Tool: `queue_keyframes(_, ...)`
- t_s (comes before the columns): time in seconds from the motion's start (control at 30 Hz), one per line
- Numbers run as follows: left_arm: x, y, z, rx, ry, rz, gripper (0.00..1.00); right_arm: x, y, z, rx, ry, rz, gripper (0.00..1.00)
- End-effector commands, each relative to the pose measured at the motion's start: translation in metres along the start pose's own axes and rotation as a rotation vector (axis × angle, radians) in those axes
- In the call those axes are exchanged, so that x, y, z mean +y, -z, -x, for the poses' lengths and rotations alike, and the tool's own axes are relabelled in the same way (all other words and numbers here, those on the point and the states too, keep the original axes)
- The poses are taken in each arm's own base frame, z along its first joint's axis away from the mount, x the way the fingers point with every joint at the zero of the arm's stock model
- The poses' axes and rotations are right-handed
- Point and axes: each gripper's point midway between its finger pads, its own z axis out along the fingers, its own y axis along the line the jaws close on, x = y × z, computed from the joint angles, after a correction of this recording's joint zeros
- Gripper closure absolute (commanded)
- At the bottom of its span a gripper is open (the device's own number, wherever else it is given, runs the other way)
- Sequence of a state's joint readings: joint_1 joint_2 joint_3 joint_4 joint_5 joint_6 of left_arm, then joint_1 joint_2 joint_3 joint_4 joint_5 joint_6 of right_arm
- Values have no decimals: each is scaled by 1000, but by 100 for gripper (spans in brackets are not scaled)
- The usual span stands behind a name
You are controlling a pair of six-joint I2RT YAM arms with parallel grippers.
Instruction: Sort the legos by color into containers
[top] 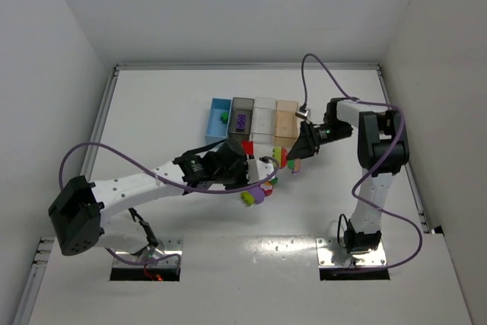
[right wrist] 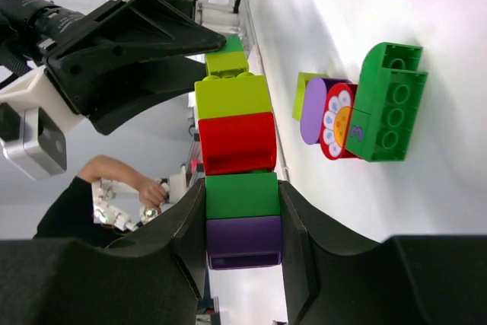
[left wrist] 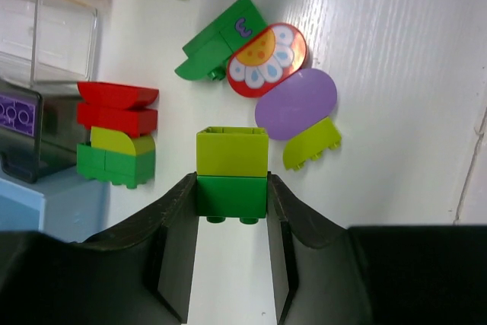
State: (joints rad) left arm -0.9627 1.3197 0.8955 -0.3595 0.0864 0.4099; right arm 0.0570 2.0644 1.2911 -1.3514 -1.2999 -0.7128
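The glossy, studded four-brick stack, purple-green-red-lime, points lengthwise away from the right gripper, which clamps its purple-green end near the middle of the table. The left gripper pinches a green-and-lime pair. Loose legos lie on the white, grained surface before the bins; white walls stand around.

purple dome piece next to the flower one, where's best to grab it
Probably by its yellow-green base, pinched across the two straight sides from above, on the side away from the flower piece. The purple dome is rounded and touches that piece.
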Motion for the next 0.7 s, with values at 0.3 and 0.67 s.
queue_keyframes(0.3,42,24,25,-107,177,100,78,3,-10,-39,119,96,-62,97)
queue_keyframes(0.67,49,24,34,-133,222,101,78,-57,-2,-48,106,26,-377,84)
